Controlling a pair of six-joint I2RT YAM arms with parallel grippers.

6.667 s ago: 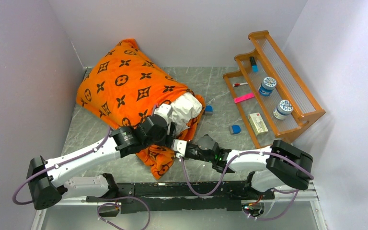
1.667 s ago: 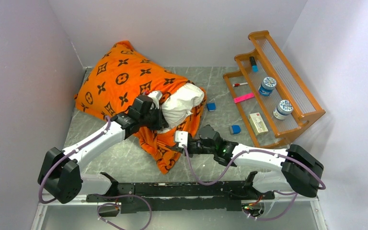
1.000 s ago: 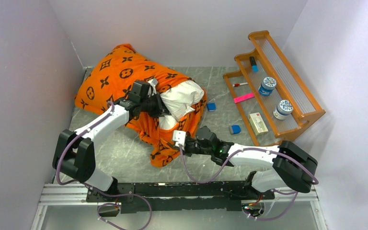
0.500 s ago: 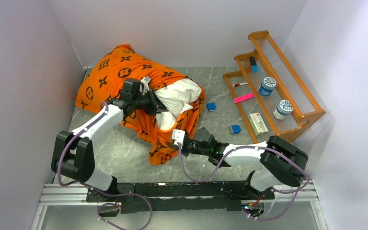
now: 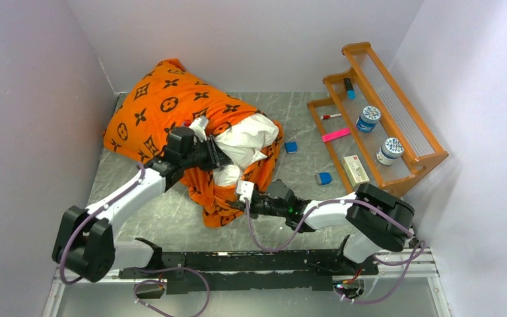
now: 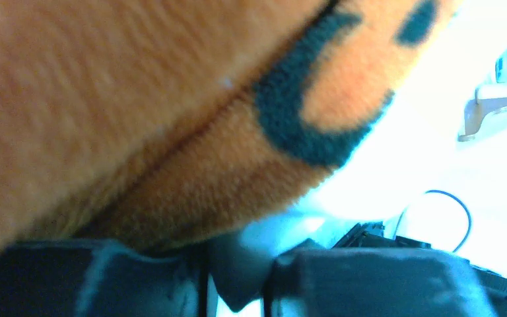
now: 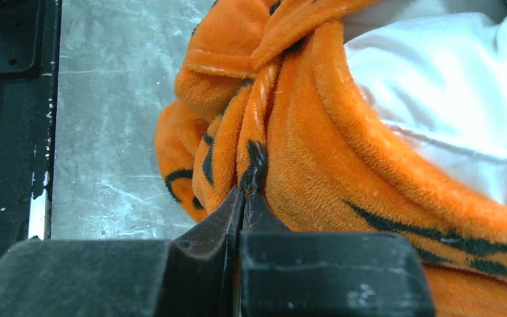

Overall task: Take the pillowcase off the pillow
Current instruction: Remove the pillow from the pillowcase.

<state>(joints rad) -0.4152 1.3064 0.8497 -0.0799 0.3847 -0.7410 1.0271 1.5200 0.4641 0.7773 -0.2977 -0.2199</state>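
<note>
Top view – pillowcase (image 5: pixel 165 109): laid in the far left corner of the table (image 5: pixel 304 125), reaching toward the middle; its open mouth is bunched and hangs toward the near edge.
Top view – pillow (image 5: pixel 247 135): lodged inside the pillowcase; one white end is exposed at the mouth, near the table's middle.
Top view – left gripper (image 5: pixel 212 153): placed at the mouth, against the orange edge beside the exposed pillow end; the finger state cannot be told here.
Top view – right gripper (image 5: pixel 237 202): set low at the near side of the hanging fabric, in contact with it.
Top view – rack (image 5: pixel 429 157): a wooden stepped rack is stood along the right edge of the table; two blue blocks (image 5: pixel 291 146) are laid on the table between it and the pillow.

Left wrist view – pillowcase (image 6: pixel 138 99): the upper left of the picture is filled by blurred orange pile lying over the left gripper (image 6: pixel 234 277).
Left wrist view – fingers (image 6: pixel 370 284): a narrow gap is seen between them; whether fabric is pinched cannot be told.

Right wrist view – right gripper (image 7: pixel 243 205): the fingers (image 7: pixel 330 271) are pressed together, and a thin fold of the pillowcase (image 7: pixel 317 152) is pinched at the tips.
Right wrist view – pillow (image 7: pixel 449 99): white fabric is seen past the orange rim, on the right.
Right wrist view – table (image 7: pixel 119 119): bare grey surface is seen left of the fold.
</note>
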